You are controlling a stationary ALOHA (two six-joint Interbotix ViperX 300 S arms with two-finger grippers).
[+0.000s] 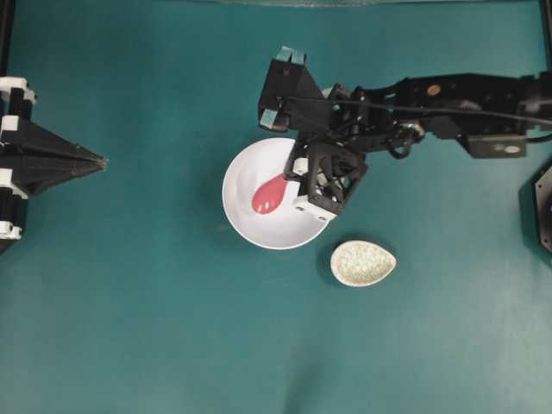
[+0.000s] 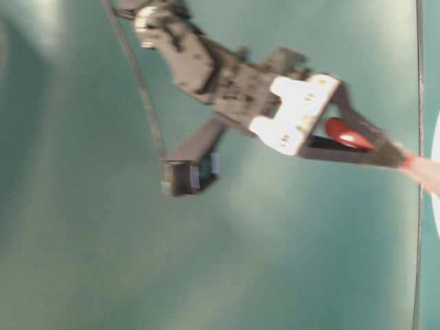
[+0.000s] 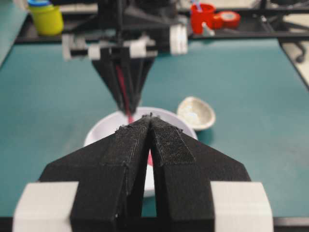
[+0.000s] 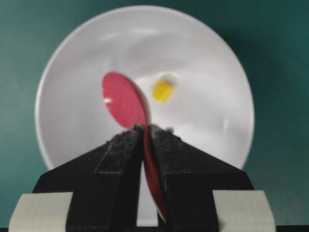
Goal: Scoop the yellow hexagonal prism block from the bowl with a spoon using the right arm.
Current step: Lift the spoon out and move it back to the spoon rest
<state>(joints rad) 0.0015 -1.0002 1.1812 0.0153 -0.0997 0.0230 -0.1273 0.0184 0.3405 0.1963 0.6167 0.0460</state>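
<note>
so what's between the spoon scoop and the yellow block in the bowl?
Nothing: in the right wrist view only bare white bowl floor separates the spoon scoop from the yellow block beside it. The right gripper clamps the spoon's handle.

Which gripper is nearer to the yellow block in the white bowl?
The right. The right gripper holds the spoon over the bowl, beside the yellow block. The left gripper rests far away, jaws shut.

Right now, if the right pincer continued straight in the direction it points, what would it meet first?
Most likely the white bowl. The right pincer is shut on the spoon, whose scoop leads over the bowl's inside, with the yellow block just beside that line. Depth is unclear, so the scoop may already touch the bowl.
</note>
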